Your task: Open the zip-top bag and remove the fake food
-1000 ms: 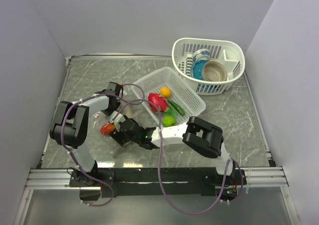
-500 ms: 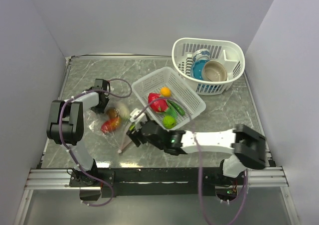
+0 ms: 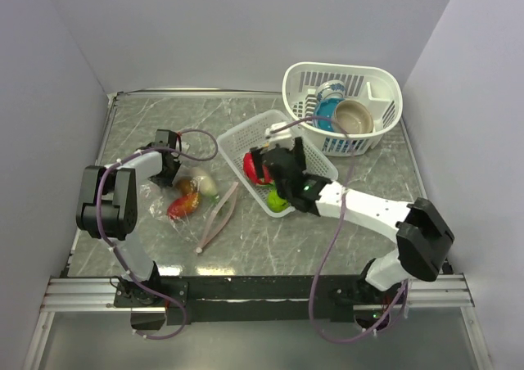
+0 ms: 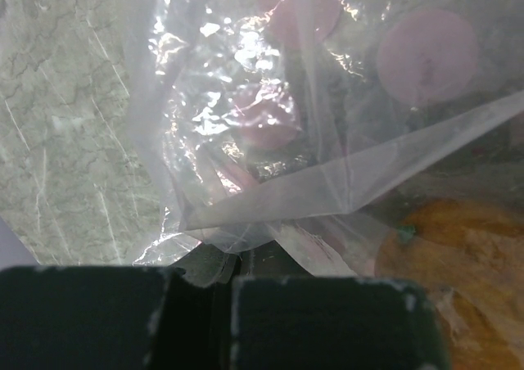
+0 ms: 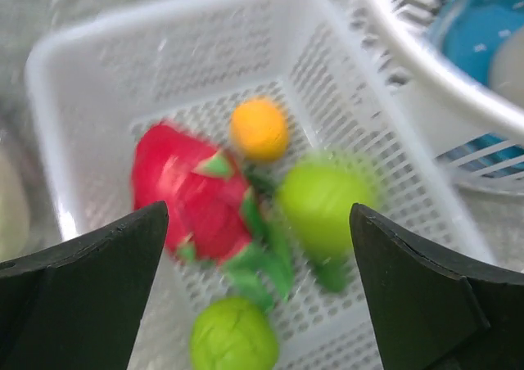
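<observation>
Film is what I have on the left side: my left jaws are pinched shut on a fold of the zip-top bag, and in the left wrist view the clear plastic bunches and creases right at their tips. From above, the bag lies on the desk at the left-middle of the frame. Its pinkish zip strip trails loose toward the lower centre. Some fake food is inside it: a red-orange piece and a pale piece.

My right jaws stand wide open and empty over the shallow white basket at the centre of the top view. A red-pink dragon fruit, a small orange and green pieces lie in it. That wrist view is blurred.

I judge the bag thin, limp, slick and nearly weightless. It will not keep a shape, and if I lift it by one fold the whole thing should follow with its load. The strip looks like its stiffest part, so I would take the lip there, on the side opposite my left pinch, to spread the mouth.

The pieces look like light, hard, smooth plastic, not fragile but apt to roll or squirt out of a pinch. I would take each one across its middle, through the mouth and never through the film.
</observation>
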`<action>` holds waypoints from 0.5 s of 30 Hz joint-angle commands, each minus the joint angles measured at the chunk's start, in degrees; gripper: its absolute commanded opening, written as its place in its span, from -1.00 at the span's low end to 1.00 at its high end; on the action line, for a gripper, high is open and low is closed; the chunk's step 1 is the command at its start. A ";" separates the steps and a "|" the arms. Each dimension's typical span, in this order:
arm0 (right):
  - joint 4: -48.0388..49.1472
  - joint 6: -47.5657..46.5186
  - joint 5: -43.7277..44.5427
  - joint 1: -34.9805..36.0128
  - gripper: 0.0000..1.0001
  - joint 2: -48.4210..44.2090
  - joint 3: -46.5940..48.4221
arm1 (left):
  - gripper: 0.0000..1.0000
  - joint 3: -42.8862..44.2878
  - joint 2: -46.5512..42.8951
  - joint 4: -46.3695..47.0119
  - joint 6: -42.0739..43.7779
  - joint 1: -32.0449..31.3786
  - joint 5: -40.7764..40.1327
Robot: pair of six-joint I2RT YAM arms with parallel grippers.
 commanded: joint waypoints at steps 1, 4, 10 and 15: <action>4.43 -3.76 2.70 9.36 1.00 -2.14 -0.10 | -0.98 -0.05 -0.99 -1.48 -1.64 -0.39 3.38; 7.59 -6.13 0.08 14.55 0.98 -0.91 -1.06 | -0.98 -0.40 -0.73 -1.14 -1.55 -0.39 3.38; 13.39 -7.72 -5.03 20.10 0.15 2.87 -5.89 | -0.98 -0.22 -0.64 -0.87 -1.02 -0.48 3.38; 12.96 -6.23 -7.40 20.19 -0.79 9.19 -4.41 | -0.98 0.04 0.15 -0.61 -1.02 -0.39 3.38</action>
